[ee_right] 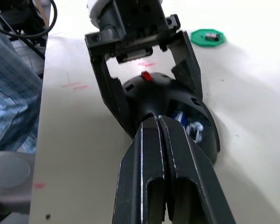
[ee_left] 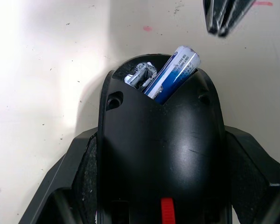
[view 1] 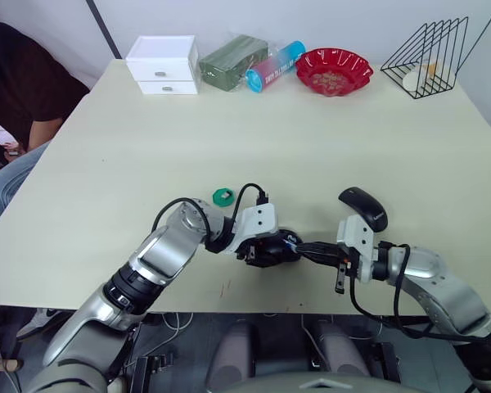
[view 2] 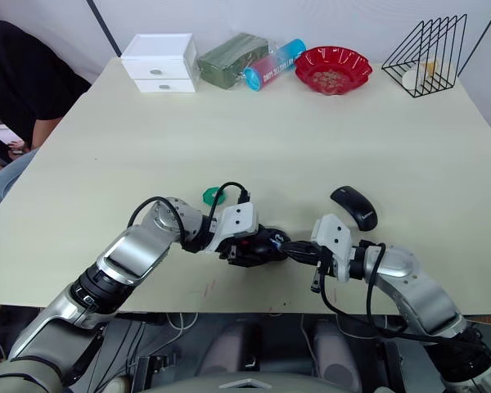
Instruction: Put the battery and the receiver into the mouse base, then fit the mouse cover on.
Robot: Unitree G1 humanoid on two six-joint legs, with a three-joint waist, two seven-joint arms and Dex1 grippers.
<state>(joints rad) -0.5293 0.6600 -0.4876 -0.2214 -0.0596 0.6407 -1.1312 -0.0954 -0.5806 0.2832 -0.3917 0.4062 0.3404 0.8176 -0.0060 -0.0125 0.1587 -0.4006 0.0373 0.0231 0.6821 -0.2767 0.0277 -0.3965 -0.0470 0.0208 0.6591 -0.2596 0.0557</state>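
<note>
Left claw (view 2: pixel 250 246) grips the mouse base (ee_left: pixel 161 154). Right claw (ee_right: pixel 161 123) is closed, empty, just beside it. The battery (ee_left: pixel 173 72) sits tilted in the compartment.

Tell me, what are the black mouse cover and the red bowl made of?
The mouse cover looks like smooth glossy plastic, since light glints off its curved back. The red bowl looks like shiny moulded plastic with a wavy rim, though it could be glass.

Far edge of my table (view 1: pixel 327 139), 11 to 1 o'clock: white drawer box (view 1: pixel 163 64), green pack (view 1: pixel 232 60), blue-capped bottle (view 1: pixel 275 65), red bowl (view 1: pixel 334 70), wire rack (view 1: pixel 430 56). Person (view 1: pixel 20 90) seated at 10.
</note>
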